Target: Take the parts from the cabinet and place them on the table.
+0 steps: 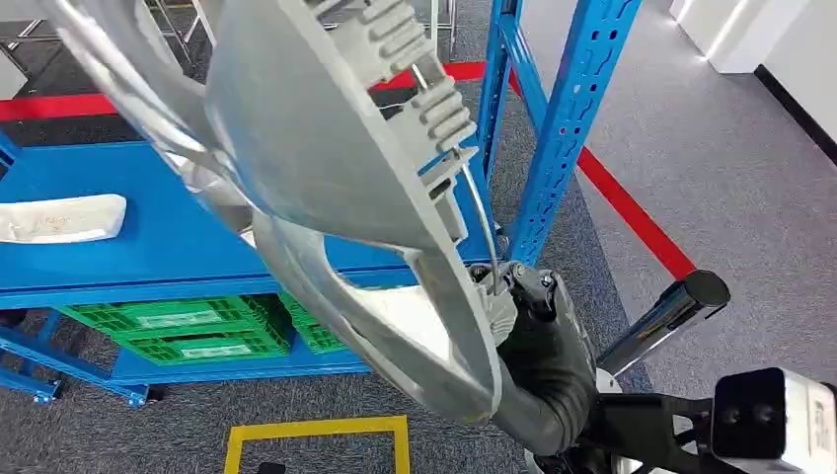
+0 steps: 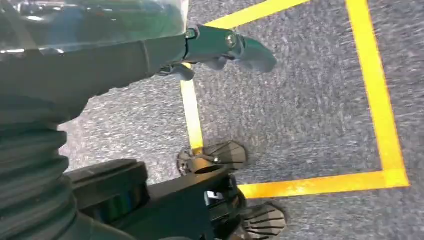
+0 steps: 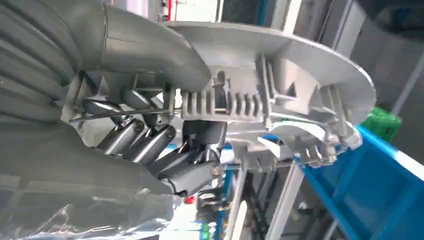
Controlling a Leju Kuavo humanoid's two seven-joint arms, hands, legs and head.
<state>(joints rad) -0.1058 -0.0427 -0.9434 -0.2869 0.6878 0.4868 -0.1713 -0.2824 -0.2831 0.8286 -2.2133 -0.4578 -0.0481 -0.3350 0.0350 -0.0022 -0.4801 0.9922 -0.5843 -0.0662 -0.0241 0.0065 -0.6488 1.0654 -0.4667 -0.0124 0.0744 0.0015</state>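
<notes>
A large grey moulded part with ribs and a curved rim hangs close in front of my head camera, above the blue shelf. My right hand grips it: the thumb lies over the rim and the dark fingers curl under the ribbed section of the part. My right arm rises from the lower right, behind the part. A white part lies on the shelf at the far left. My left hand hangs over the carpet, fingers stretched out and holding nothing.
Blue rack uprights stand just right of the held part. Green crates sit under the shelf. Red tape crosses the grey carpet, and a yellow taped square marks the floor before the rack.
</notes>
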